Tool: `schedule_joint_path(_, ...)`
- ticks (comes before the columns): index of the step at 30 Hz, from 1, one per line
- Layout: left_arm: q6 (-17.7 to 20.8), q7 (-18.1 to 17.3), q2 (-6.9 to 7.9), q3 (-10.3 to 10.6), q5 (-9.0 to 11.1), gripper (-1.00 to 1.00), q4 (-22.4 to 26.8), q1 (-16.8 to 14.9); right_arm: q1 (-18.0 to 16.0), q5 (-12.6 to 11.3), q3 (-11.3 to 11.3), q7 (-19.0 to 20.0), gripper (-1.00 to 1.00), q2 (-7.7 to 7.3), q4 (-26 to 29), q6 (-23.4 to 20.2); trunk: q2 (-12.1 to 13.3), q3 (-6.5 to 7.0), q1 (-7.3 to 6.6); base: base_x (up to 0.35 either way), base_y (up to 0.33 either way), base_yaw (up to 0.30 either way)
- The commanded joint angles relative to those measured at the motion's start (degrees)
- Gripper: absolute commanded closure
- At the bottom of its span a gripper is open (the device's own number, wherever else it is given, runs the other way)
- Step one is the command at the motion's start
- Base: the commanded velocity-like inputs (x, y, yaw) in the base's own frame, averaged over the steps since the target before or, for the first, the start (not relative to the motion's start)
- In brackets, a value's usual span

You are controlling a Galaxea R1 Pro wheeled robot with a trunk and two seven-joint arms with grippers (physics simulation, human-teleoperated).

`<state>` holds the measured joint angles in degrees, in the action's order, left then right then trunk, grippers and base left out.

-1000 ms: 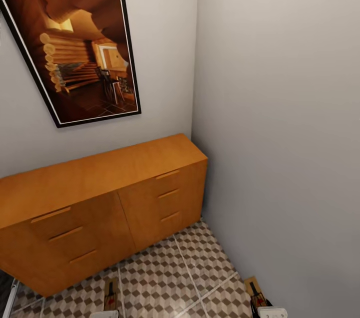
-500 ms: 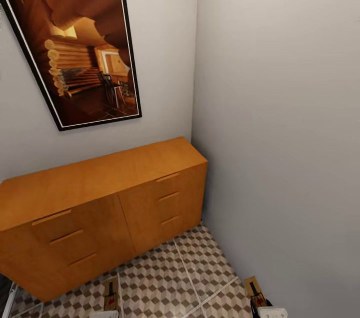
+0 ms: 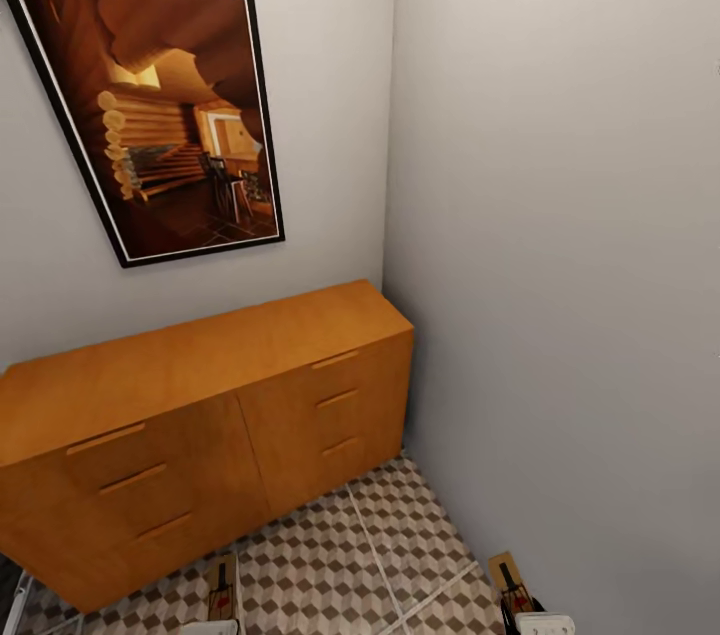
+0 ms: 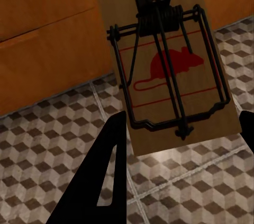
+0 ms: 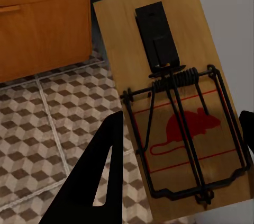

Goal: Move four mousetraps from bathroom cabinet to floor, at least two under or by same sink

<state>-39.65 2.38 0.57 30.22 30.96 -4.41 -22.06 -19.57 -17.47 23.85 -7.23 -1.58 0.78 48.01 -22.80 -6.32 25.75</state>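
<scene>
We hold one mousetrap point(image 4: 172, 70) in the left end effector point(image 4: 180, 144) and a second mousetrap point(image 5: 177, 113) in the right end effector point(image 5: 180, 152) — each board pinched between dark fingers point(image 4: 106, 171), above the bathroom floor point(image 3: 330, 565). Our wrist views show the wire springs and red mouse marks plainly; from the head we see just the boards' far ends at the lower edge. The head view adds the cabinet point(image 3: 200, 415) — drawers closed — against the wall under a framed picture point(image 3: 160, 105).
</scene>
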Motion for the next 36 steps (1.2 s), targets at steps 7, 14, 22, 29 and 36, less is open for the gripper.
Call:
schedule_joint_path(7, -0.2, 0.3, -0.04, 0.5, 0.0, 1.00, -0.2, -0.1, 0.0, -0.2, 0.5, -0.4, 1.00, 0.00, 0.0, 0.1, -0.1, 0.16, 0.04, 0.000, 0.000, 0.000)
schedule_joint_path(14, -0.2, 0.3, -0.04, 0.5, 0.0, 1.00, -0.2, -0.1, 0.0, -0.2, 0.5, -0.6, 1.00, -0.09, 0.0, 0.0, -0.1, 0.17, 0.04, 0.000, 0.000, 0.000)
schedule_joint_path(22, -0.2, 0.3, -0.04, 0.5, 0.0, 1.00, -0.2, -0.1, 0.0, -0.2, 0.5, -0.6, 1.00, -0.09, 0.1, 0.0, -0.1, 0.17, 0.04, 0.000, 0.000, 0.056)
schedule_joint_path(29, -0.2, 0.3, -0.04, 0.5, 0.0, 1.00, -0.2, -0.1, 0.0, -0.2, 0.5, -0.7, 1.00, -0.09, 0.0, 0.0, -0.1, 0.17, 0.04, 0.000, 0.000, 0.009)
schedule_joint_path(36, -0.2, 0.3, -0.04, 0.5, 0.0, 1.00, -0.2, -0.1, 0.0, -0.2, 0.5, -0.6, 1.00, -0.09, 0.0, 0.0, -0.1, 0.17, 0.04, 0.000, 0.000, 0.000)
